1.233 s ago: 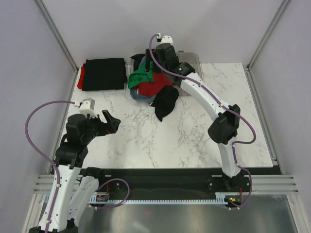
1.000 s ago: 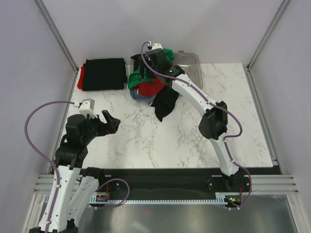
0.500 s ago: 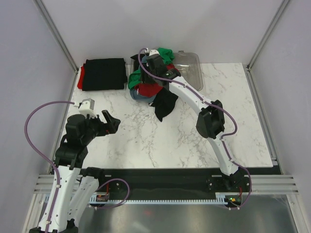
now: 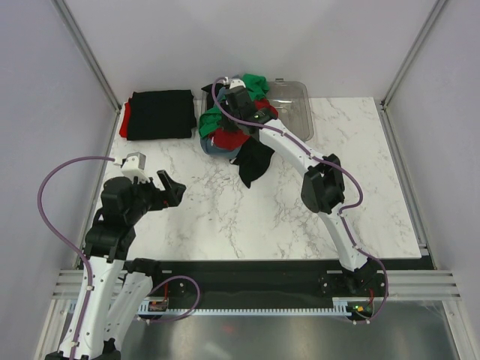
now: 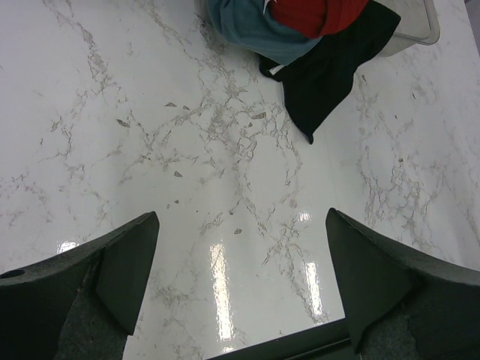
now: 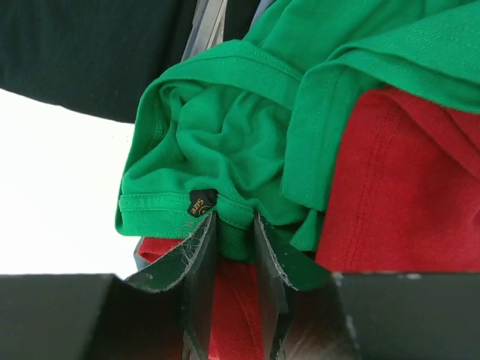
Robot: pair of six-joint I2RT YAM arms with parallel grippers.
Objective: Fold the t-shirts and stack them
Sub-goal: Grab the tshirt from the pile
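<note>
A heap of t-shirts lies at the back middle of the table: bright green [image 4: 212, 118] on top, red [image 4: 231, 139] under it, grey-blue [image 4: 213, 148] at the bottom, and a loose black one [image 4: 253, 162] trailing toward me. My right gripper [image 6: 234, 225] reaches into the heap, and its jaws pinch the hem of the green t-shirt [image 6: 240, 127] beside a small black size tag, with the red t-shirt [image 6: 405, 187] below. My left gripper [image 5: 240, 229] hovers open over bare marble at the near left [image 4: 171, 187], well short of the heap.
A folded black t-shirt [image 4: 159, 114] rests on a red one [image 4: 124, 120] at the back left. The clear plastic tray [image 4: 294, 101] stands under the heap and to its right. Grey walls close in both sides.
My right arm has reached down and slightly left into the heap, and its jaws have closed on the green hem. The left arm has stayed still.
</note>
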